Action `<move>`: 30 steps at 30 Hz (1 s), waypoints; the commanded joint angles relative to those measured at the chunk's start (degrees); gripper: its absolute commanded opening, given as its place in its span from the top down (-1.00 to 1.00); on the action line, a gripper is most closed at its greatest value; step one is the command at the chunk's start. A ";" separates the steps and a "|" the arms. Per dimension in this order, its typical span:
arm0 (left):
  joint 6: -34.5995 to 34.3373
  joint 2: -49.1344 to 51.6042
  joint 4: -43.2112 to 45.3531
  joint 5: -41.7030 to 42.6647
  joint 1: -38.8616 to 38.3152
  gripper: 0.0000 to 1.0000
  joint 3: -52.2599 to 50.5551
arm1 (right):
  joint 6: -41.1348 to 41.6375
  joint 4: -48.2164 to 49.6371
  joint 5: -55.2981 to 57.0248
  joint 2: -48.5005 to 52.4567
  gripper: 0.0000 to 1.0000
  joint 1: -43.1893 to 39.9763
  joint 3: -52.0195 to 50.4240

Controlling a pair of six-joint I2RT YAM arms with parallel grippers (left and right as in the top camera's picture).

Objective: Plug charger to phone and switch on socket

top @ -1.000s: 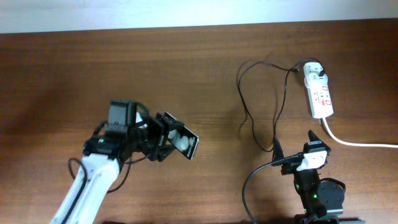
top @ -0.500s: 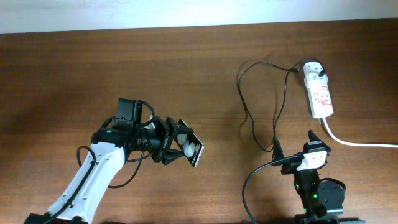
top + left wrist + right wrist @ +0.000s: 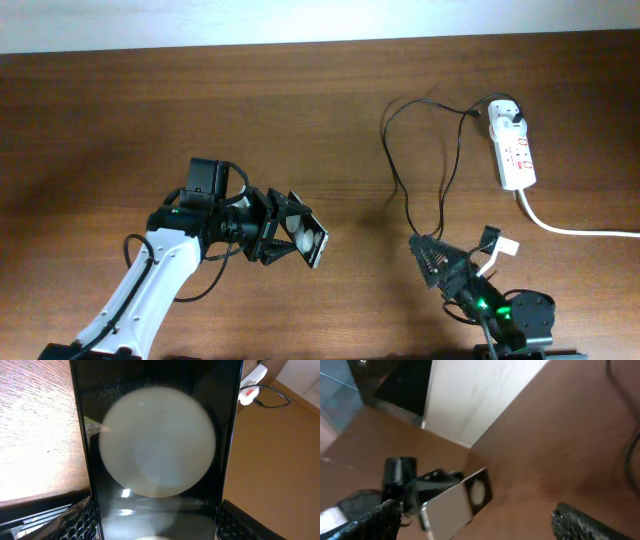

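My left gripper [image 3: 287, 238] is shut on the phone [image 3: 305, 240], a flat black slab with white round spots, and holds it tilted above the table. In the left wrist view the phone [image 3: 160, 450] fills the frame between the jaws. The charger cable [image 3: 400, 180] loops from the white adapter [image 3: 508, 117] on the socket [image 3: 514, 152] down to just beyond my right gripper [image 3: 458, 256]; its plug tip is too small to make out. My right gripper [image 3: 475, 519] stands open with nothing in it, turned left to face the phone [image 3: 457, 505].
A thick white cord [image 3: 575, 230] runs from the socket off the right edge. Bare brown table [image 3: 150, 110] lies between the arms and at the back left. The table's far edge meets a pale wall [image 3: 300, 20].
The left arm carried the phone slightly right, then held still. In the last half second my right gripper swung left and tilted toward the phone.
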 commanded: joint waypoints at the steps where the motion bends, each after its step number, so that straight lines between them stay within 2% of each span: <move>1: 1.16 -0.02 0.09 2.58 0.13 -0.34 0.42 | 0.57 -0.11 -4.24 -0.37 -0.97 -0.24 -0.35; 2: 1.16 -0.02 0.09 2.54 0.13 -0.34 0.42 | -10.73 -0.94 -5.22 -0.33 -0.97 -0.24 -0.35; 3: 1.16 -0.02 0.11 2.27 0.13 -0.35 0.42 | -17.00 -1.09 -6.34 -0.11 -0.97 -0.24 -0.35; 6: 1.18 -0.02 0.11 1.51 0.13 -0.36 0.42 | -19.67 -6.73 -6.10 1.42 -0.97 -0.24 2.71; 8: 1.18 -0.02 0.11 0.85 0.13 -0.36 0.42 | -25.59 -17.59 -3.85 5.44 -0.97 -0.24 10.19; 10: 1.18 -0.02 0.11 0.85 0.13 -0.36 0.42 | -28.85 -23.98 -2.56 11.32 -0.97 -0.24 17.99; 14: 1.18 -0.02 0.13 0.85 0.13 -0.37 0.42 | -29.97 -32.83 -2.84 22.53 -0.97 -0.24 34.40; 17: 1.20 -0.02 0.13 0.85 0.13 -0.39 0.42 | -29.97 -37.46 -2.27 26.84 -0.97 -0.24 42.51; 22: 1.20 -0.02 0.13 0.85 0.13 -0.39 0.42 | -33.57 -47.36 0.76 41.97 -0.97 0.15 57.75; 25: 1.20 -0.02 0.13 0.83 0.13 -0.39 0.42 | -36.00 -52.26 8.07 51.28 -0.97 9.88 65.85; 28: 2.29 -0.02 0.11 0.83 0.13 -0.39 0.42 | -35.95 -51.91 16.98 60.41 -0.97 24.24 68.04; 30: 2.27 -0.02 0.13 0.85 0.13 -0.39 0.42 | -35.71 -51.84 19.78 65.29 -0.97 29.44 68.04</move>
